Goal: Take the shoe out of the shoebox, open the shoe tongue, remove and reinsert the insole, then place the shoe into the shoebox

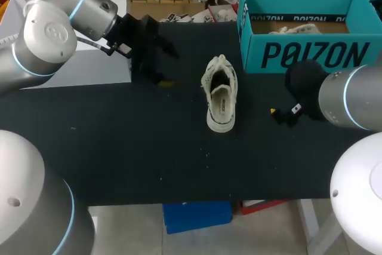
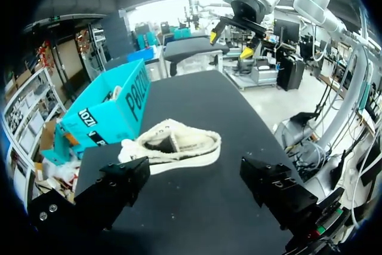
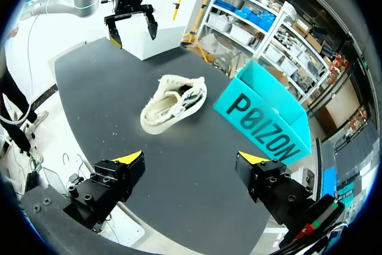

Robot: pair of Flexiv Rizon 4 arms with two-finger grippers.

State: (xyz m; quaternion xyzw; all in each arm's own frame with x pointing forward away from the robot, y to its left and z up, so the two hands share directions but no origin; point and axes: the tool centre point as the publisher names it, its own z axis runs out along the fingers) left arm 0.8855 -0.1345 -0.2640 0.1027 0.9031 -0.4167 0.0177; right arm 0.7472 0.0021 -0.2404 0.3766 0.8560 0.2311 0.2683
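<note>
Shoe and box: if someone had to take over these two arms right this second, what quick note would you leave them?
Left gripper: open, empty, over the table to one side of the shoe.
Right gripper: open, empty, on the shoe's other side.
White shoe: on the black table between the two grippers, touched by neither.
Teal shoebox: open, at the table's far right.
Done: the shoe is out of the box. No loose insole shows, so I cannot tell whether that step has been done.
Left: at least, putting the shoe into the shoebox.
</note>
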